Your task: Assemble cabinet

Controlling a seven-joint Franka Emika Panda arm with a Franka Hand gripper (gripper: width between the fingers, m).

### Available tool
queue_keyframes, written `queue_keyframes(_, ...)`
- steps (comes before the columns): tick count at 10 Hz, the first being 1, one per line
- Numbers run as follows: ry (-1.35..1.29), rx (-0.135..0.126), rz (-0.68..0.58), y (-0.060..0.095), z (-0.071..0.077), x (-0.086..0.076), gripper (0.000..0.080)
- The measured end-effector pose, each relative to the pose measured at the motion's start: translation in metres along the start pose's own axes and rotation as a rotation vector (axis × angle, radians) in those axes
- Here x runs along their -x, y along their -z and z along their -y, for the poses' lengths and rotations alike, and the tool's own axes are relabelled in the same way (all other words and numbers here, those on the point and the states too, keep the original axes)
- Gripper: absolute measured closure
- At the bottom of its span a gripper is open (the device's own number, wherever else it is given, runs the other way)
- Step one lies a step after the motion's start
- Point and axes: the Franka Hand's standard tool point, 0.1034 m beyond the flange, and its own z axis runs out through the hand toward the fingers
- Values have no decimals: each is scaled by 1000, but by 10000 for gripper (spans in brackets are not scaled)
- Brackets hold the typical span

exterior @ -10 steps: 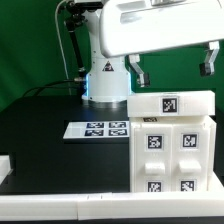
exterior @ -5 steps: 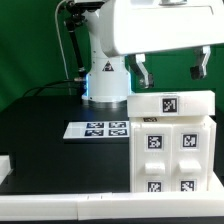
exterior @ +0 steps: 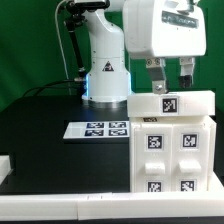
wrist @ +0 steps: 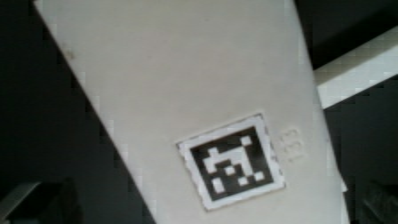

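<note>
The cabinet (exterior: 172, 152) is a large white box at the exterior view's lower right, with several tagged compartments on its front. A white panel (exterior: 172, 103) with one tag lies across its top. My gripper (exterior: 170, 86) hangs just above that panel, its two fingers apart and nothing between them. The wrist view is filled by the white panel (wrist: 169, 90) and its black-and-white tag (wrist: 235, 166), seen from close up; my fingertips cannot be made out there.
The marker board (exterior: 97, 129) lies flat on the black table (exterior: 50, 140), to the left of the cabinet in the exterior view. The arm's white base (exterior: 105, 85) stands behind it. A small white part (exterior: 4, 164) sits at the left edge.
The wrist has turned. The fingers, wide apart over the panel's ends before, now only look closer together above its tag.
</note>
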Motion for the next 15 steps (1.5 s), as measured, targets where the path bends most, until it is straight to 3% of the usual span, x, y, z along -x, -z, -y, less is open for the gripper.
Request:
queue_keyframes(5,154,-10,36,-16,8,2,2)
queue_keyframes(7,151,-10,37,-16,7,3,48)
queue_keyframes(8,151,-9,37,-16,7,3,230)
queue_keyframes(11,114,-9,37,-16,7,4,239)
queue_keyframes(15,-289,-18,21,-16,3,11,239)
